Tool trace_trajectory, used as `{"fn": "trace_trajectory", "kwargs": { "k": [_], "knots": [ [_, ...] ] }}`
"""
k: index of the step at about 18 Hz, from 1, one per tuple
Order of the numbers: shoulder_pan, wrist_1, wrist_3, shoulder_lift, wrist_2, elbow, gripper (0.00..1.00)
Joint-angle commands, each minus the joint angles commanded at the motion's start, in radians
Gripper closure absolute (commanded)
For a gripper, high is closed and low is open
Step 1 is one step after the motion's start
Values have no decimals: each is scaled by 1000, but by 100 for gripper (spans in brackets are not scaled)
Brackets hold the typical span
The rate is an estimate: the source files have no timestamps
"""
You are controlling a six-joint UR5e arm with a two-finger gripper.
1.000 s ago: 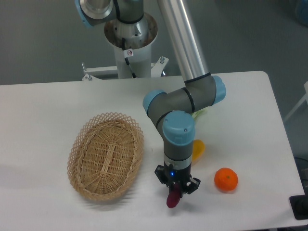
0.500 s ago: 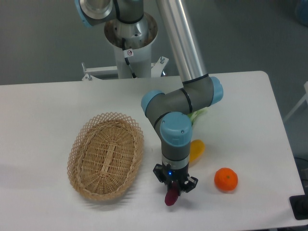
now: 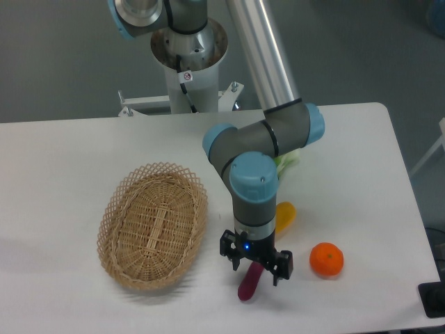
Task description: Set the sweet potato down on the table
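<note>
The sweet potato [image 3: 248, 283], a small dark magenta tuber, lies on the white table [image 3: 62, 174] near its front edge, to the right of the basket. My gripper [image 3: 255, 267] hangs straight above it with its jaws spread apart on either side of the tuber's upper end. The jaws no longer press on it. The tuber's lower end pokes out below the gripper.
An oval wicker basket [image 3: 153, 224] stands to the left of the gripper. A round orange fruit [image 3: 326, 259] lies to the right. A yellow vegetable [image 3: 285, 214] and a green one show partly behind the arm.
The jaws have opened and let go of the sweet potato, which now rests on the table. The gripper shifted slightly left before opening.
</note>
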Motion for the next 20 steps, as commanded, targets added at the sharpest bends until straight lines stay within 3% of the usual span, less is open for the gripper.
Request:
{"fn": "trace_trajectory", "kwargs": {
  "k": [3, 5, 10, 14, 20],
  "knots": [
    [6, -5, 6, 35, 6, 18, 0],
    [24, -5, 52, 61, 69, 28, 0],
    [118, -21, 125, 126, 109, 40, 0],
    [204, -210, 294, 187, 104, 48, 0],
    [325, -423, 633, 278, 62, 46, 0]
  ]
}}
